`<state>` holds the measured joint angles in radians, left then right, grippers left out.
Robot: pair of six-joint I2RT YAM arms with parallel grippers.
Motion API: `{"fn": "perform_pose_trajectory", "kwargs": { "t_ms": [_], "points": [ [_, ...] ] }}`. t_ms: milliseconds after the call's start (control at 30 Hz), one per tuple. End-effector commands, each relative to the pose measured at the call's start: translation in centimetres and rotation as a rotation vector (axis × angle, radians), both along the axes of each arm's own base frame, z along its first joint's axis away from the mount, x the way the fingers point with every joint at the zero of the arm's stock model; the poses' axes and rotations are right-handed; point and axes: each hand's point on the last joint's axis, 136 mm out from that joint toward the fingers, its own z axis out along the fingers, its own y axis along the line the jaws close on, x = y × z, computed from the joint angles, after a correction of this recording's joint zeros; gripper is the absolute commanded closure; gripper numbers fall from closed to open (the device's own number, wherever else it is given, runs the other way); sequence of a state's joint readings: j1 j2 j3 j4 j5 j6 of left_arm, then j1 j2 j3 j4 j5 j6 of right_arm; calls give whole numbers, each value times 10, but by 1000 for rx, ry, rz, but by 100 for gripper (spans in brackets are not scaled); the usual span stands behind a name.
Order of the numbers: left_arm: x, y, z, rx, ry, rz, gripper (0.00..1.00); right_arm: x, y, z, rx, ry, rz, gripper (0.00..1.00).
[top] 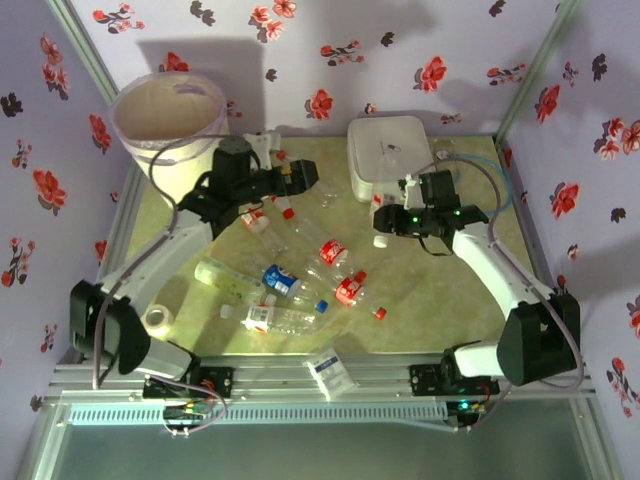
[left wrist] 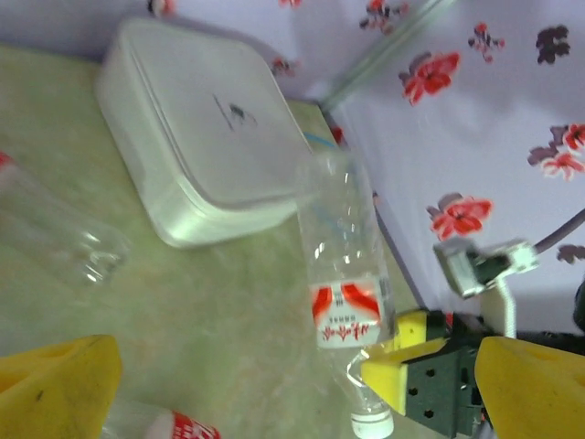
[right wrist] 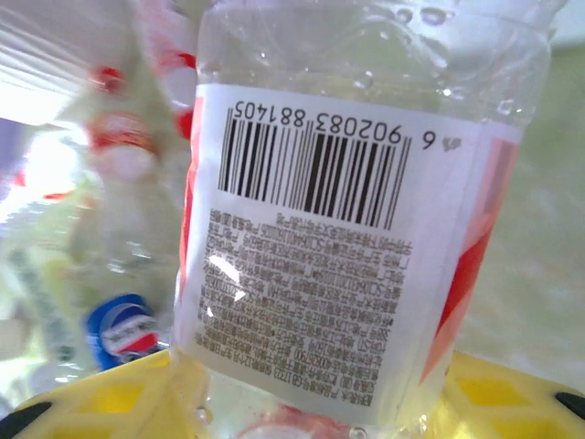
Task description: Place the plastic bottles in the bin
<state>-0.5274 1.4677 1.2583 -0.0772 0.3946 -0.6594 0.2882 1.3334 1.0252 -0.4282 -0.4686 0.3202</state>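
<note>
Right gripper (top: 385, 227) seems clamped on the bottle (left wrist: 343, 274) beside the white box (top: 388, 150). Lift it straight up, then carry it left to the bin (top: 168, 105). Left gripper (top: 298, 178) gapes wide.

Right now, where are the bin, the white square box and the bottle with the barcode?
bin (top: 165, 108), top external view, on its inner wall.
white square box (left wrist: 196, 119), left wrist view, middle of its lid.
bottle with the barcode (right wrist: 311, 265), right wrist view, on its white label.
</note>
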Motion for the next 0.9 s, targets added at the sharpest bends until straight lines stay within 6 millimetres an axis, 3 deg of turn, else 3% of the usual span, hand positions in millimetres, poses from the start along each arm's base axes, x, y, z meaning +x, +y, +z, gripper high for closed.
{"fn": "perform_pose_trajectory", "kwargs": {
  "t_ms": [0,133,367,733,867],
  "points": [
    [-7,-16,22,-134,-26,-62,0,-2,48,49,206,-178,181,46],
    [-18,-33,15,-158,-18,-109,0,-6,81,57,227,-228,291,47],
    [-13,-53,-12,-164,41,-125,0,-7,111,66,315,-248,344,47],
    [5,-59,-49,-87,111,-80,3,-11,107,71,315,-280,325,47],
    [7,-53,-57,-25,112,-56,0,-8,101,64,258,-282,302,47]
  ]
}}
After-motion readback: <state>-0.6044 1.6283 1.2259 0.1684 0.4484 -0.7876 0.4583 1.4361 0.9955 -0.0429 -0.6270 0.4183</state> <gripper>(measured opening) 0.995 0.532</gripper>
